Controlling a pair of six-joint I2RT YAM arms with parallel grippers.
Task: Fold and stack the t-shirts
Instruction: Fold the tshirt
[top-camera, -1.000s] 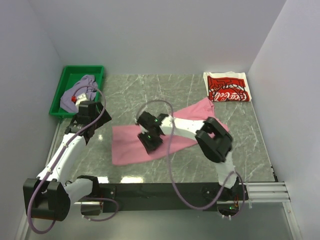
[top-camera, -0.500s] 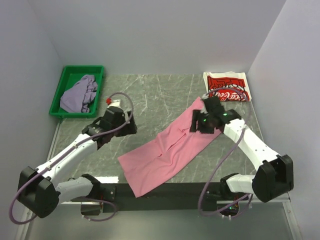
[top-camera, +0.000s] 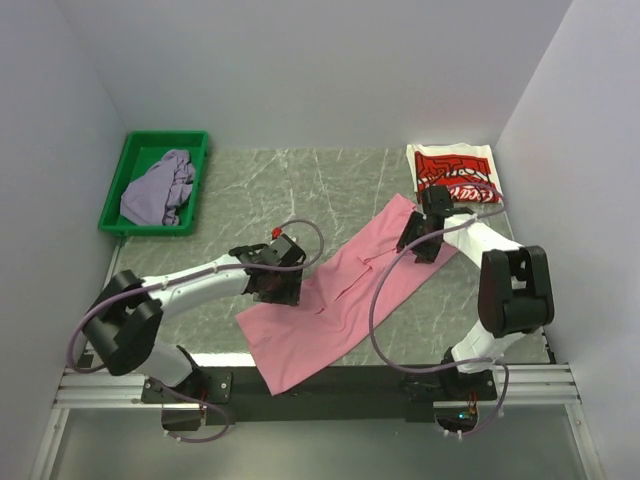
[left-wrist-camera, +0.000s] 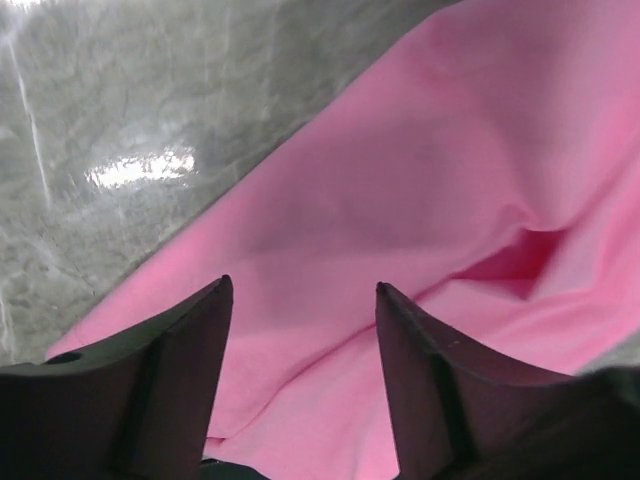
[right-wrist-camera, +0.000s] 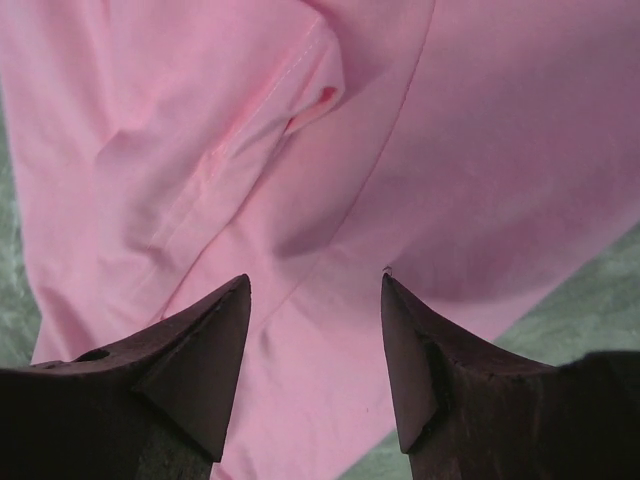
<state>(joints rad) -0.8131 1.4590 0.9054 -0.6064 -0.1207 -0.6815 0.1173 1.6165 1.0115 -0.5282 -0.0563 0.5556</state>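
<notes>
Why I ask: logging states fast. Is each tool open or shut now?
Left tool: open, empty, above the pink t-shirt.
Right tool: open, empty, above it too.

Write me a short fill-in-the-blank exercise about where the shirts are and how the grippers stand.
1. The lavender-grey t-shirt lies crumpled in the ____ bin.
2. The left gripper and the right gripper are both ____, each over the pink t-shirt.
3. The folded white t-shirt at the far right of the table carries a ____ print.

Missing words: green; open; red.
</notes>
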